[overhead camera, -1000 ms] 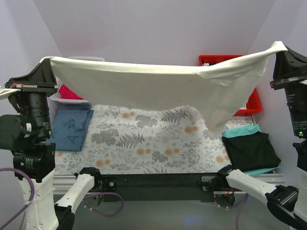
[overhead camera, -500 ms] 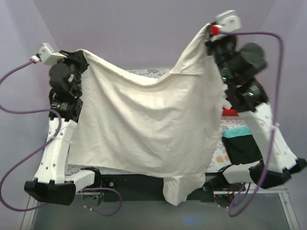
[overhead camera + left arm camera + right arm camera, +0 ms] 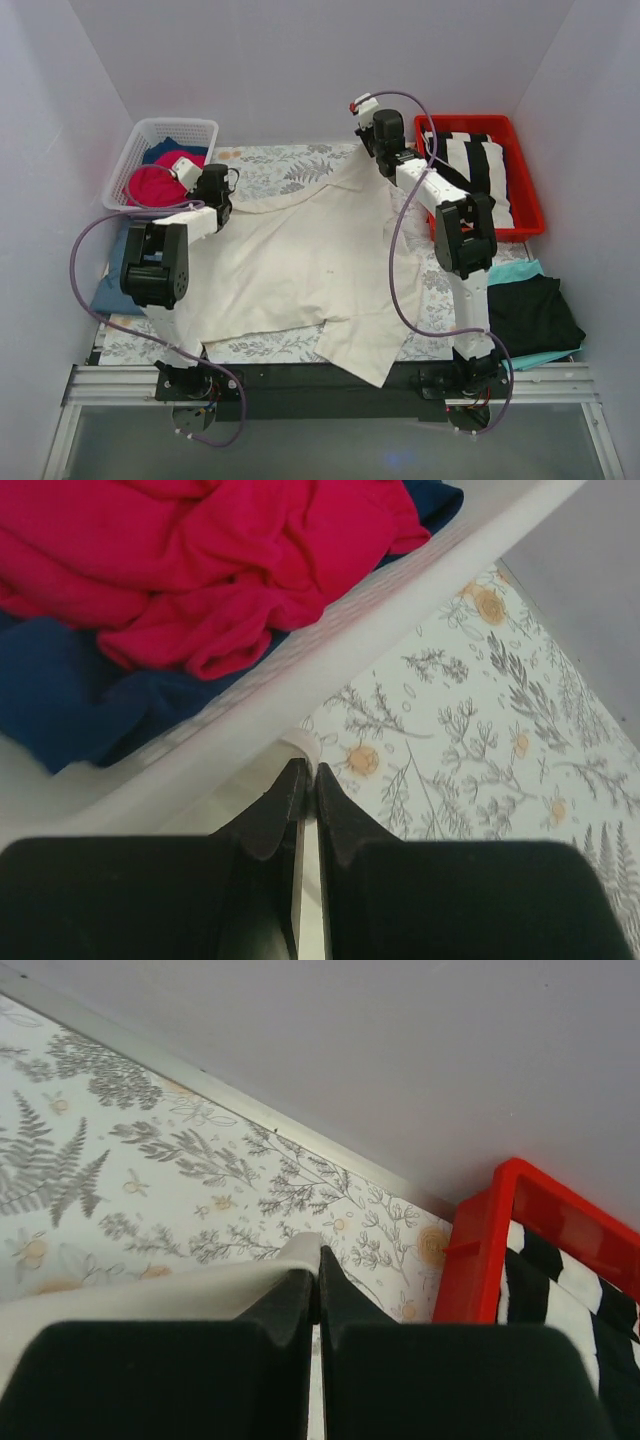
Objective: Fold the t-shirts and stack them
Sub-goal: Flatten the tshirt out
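A large cream t-shirt (image 3: 300,260) lies spread over the floral table cover, its near flap hanging past the front edge. My left gripper (image 3: 222,200) is shut on its back-left corner, beside the white basket (image 3: 165,127). In the left wrist view the gripper (image 3: 304,768) pinches a thin cream edge (image 3: 304,743). My right gripper (image 3: 368,148) is shut on the back-right corner, which is lifted slightly. The right wrist view shows that gripper (image 3: 318,1258) with cream cloth (image 3: 130,1295) draped over its left finger. A red t-shirt (image 3: 200,550) and a navy one (image 3: 60,700) lie in the basket.
A red bin (image 3: 531,205) at the back right holds black-and-white striped cloth (image 3: 470,160). A folded black shirt on a teal one (image 3: 525,312) lies at the right edge. A folded blue shirt (image 3: 105,292) sits at the left, partly behind my left arm.
Both arms have swung from holding the cream t-shirt stretched high in the air to the far side of the table, and the shirt now lies spread on the table.
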`<state>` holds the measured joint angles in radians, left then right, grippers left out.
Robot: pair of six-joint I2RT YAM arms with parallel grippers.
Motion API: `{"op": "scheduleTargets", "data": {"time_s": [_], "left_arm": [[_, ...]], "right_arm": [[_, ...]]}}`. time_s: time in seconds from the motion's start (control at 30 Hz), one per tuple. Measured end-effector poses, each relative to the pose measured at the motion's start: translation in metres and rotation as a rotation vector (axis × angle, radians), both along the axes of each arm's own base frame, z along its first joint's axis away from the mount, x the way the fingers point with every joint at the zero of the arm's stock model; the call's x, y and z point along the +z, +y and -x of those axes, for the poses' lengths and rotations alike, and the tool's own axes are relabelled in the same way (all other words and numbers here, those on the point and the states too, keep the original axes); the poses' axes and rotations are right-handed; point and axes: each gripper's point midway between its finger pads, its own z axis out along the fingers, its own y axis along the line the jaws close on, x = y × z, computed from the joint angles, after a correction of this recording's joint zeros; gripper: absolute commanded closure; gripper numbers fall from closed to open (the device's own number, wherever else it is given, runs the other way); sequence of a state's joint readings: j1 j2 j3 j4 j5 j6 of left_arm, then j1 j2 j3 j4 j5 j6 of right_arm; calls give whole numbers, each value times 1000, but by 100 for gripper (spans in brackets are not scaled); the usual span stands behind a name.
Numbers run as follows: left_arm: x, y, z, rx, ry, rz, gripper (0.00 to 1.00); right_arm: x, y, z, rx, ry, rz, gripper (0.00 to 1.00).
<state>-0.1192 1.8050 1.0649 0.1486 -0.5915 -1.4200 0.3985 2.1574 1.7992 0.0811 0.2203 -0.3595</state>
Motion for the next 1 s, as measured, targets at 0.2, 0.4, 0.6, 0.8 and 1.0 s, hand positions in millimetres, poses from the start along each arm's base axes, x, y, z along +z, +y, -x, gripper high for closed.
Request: {"op": "scheduleTargets", "data": {"time_s": [0.2, 0.4, 0.6, 0.8, 1.0], "left_arm": [[-8, 1, -60, 27, -63, -35, 100], [15, 1, -100, 37, -171, -55, 100], [44, 0, -126, 27, -260, -95, 100], [58, 1, -133, 21, -290, -131, 100], [58, 1, -133, 0, -273, -159, 53]], "right_arm": [[-6, -4, -58, -24, -70, -41, 99], [27, -10, -75, -37, -158, -91, 99], [31, -14, -78, -44, -184, -103, 99], [8, -18, -72, -57, -143, -86, 99], [-9, -25, -60, -73, -88, -75, 34]]}}
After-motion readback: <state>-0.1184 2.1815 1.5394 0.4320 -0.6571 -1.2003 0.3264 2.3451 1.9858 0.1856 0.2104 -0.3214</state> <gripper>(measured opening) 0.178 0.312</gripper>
